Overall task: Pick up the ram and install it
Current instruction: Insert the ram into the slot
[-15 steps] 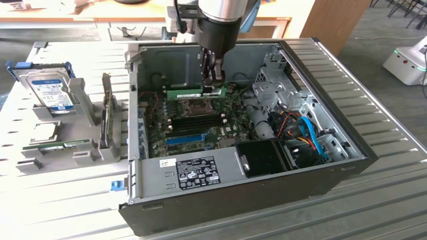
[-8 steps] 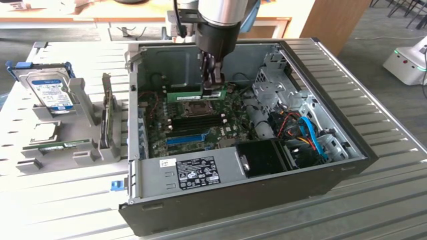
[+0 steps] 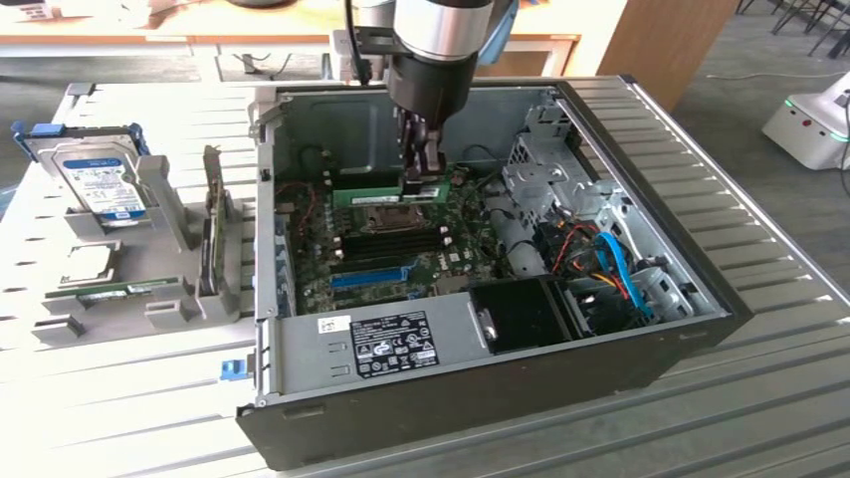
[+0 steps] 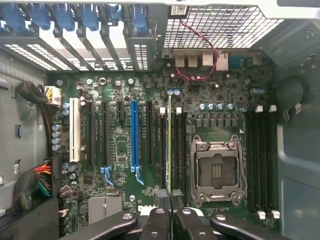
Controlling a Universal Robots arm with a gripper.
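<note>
**ram (image 3: 366, 195) pinched tight in the gripper (image 3: 422, 189), over the mobo (image 3: 452, 261) inside the pc case (image 3: 531, 393)**

Jaws are closed on what looks like one end of the stick. It's held level & on edge, prob so the contact edge faces the board. On the wrist cam it's a thin green line (image 4: 169, 145) running parallel w/ the black DIMM slots (image 4: 177, 150) beside the CPU socket (image 4: 216, 170). Can't tell if it's touching a slot yet.

The ram (image 3: 376, 195), a long, narrow green stick, is hanging level and on edge inside the open case (image 3: 465, 423), at eleven o'clock from the exterior view's centre. Seen edge-on from the wrist, it is running along the dark memory slots (image 4: 182, 150).
</note>
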